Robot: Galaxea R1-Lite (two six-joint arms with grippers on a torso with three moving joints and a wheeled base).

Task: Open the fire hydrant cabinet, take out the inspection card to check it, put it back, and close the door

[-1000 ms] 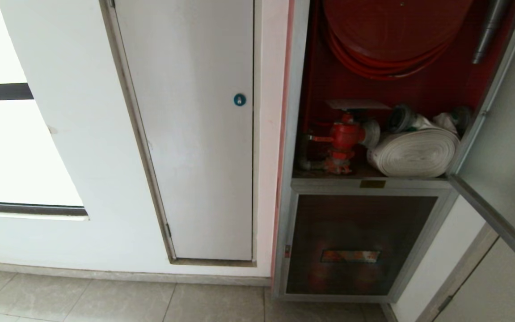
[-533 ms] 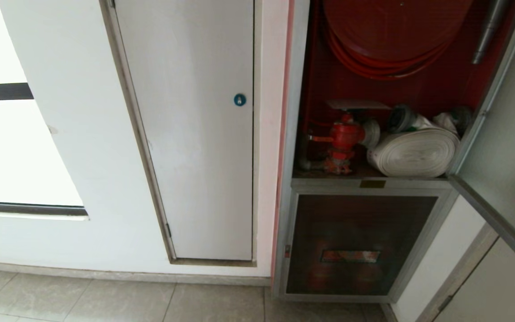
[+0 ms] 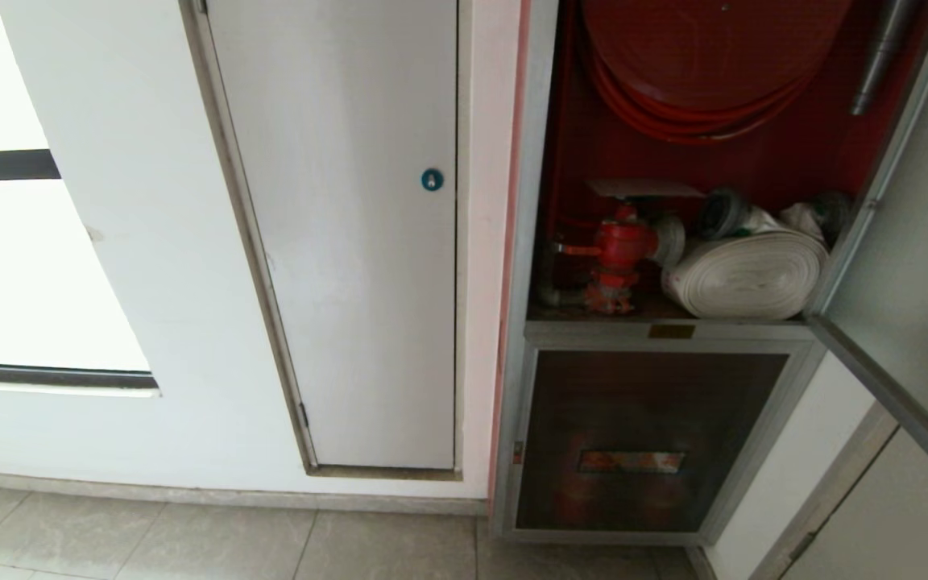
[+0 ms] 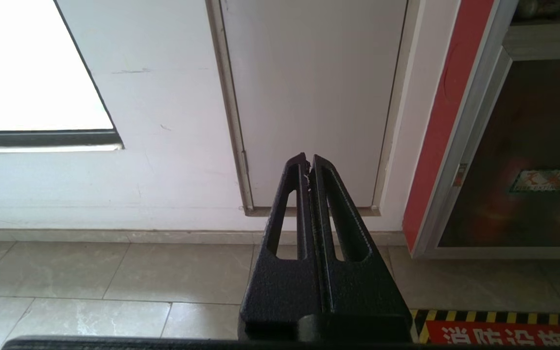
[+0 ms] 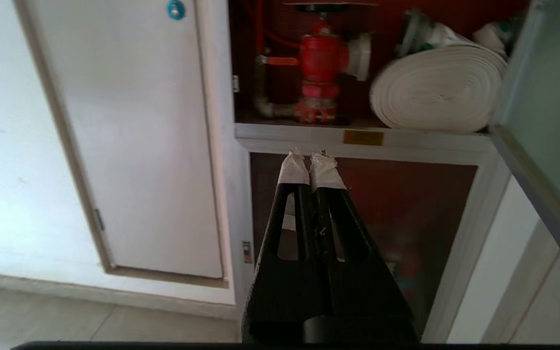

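The fire hydrant cabinet (image 3: 524, 242) stands open, showing its red interior, red hose reel (image 3: 706, 56), red valve (image 3: 621, 246) and white rolled hose (image 3: 746, 274). Its door (image 3: 907, 266) is swung out to the right. A pale flat sheet (image 3: 645, 188), apparently the inspection card, lies on top of the valve. Neither arm shows in the head view. My right gripper (image 5: 309, 158) is shut and empty, its white-taped tips low in front of the lower dark panel (image 5: 406, 204), below the valve (image 5: 321, 53). My left gripper (image 4: 308, 163) is shut and empty, pointing at the base of the white door (image 4: 309, 97).
A plain white door (image 3: 351, 242) with a round blue lock (image 3: 432, 180) is left of the cabinet. The open door's lower edge (image 5: 537, 194) juts out on the right. A striped floor marking (image 4: 503, 330) lies before the cabinet. A bright window (image 3: 21, 258) is far left.
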